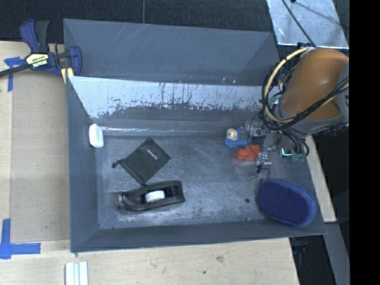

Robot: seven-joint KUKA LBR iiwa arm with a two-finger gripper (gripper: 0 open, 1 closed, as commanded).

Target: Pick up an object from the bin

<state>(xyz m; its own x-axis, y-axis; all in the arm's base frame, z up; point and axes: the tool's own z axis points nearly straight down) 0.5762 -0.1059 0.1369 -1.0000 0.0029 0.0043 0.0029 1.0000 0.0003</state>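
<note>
Blue oval pad [286, 202] lies lower right; above it the gripper [261, 162] hangs beside a red-orange piece [247, 154], open or closed unclear; best centre over that piece first

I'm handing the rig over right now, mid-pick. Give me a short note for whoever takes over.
Gripper: low at the bin's right side, right beside a small red-orange lump; a hold cannot be confirmed.
Nearby: small blue-and-cream piece just behind; dark blue oval pad in the near right corner.
Left half: flat black square pouch, black tape dispenser with white roll, small white cylinder.
Done: nothing seen lifted out.
Left: grasp and lift one thing.
</note>
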